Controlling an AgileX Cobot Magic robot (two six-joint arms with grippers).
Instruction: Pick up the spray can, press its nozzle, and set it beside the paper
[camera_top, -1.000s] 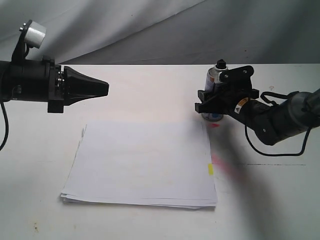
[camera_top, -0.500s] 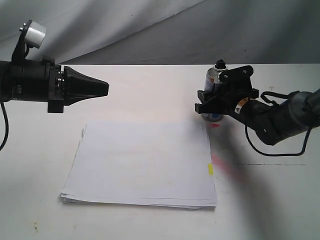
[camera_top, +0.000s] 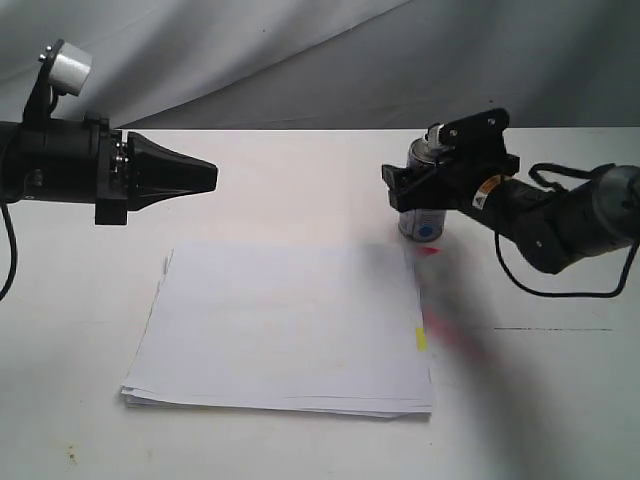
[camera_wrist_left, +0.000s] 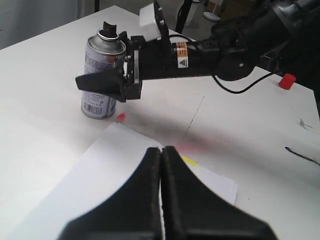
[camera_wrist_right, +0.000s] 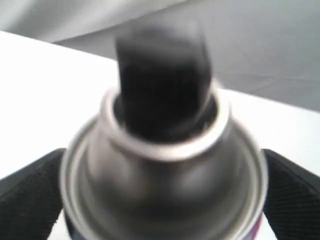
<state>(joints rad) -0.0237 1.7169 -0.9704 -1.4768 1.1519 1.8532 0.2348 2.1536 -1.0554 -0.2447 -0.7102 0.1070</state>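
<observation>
The right gripper (camera_top: 412, 190), fingers clamped on the can (camera_top: 422, 222), has shifted it slightly left, and it is now upright. The left gripper (camera_wrist_left: 161, 151) stays closed and empty, unmoved.

The paper (camera_top: 285, 325) lies flat on the table (camera_top: 300, 190), toward its near side, with a tab (camera_top: 421, 339) on the paper's right edge. The spray can (camera_top: 421, 222) sits just beyond the paper's far right corner, standing upright, its nozzle (camera_top: 436, 131) on top. The right gripper (camera_top: 408, 187) reaches in from the right of the paper, one finger on each side of the can. The left gripper (camera_top: 205, 177) hangs above the table beyond the paper's far left corner, well apart from the can.
</observation>
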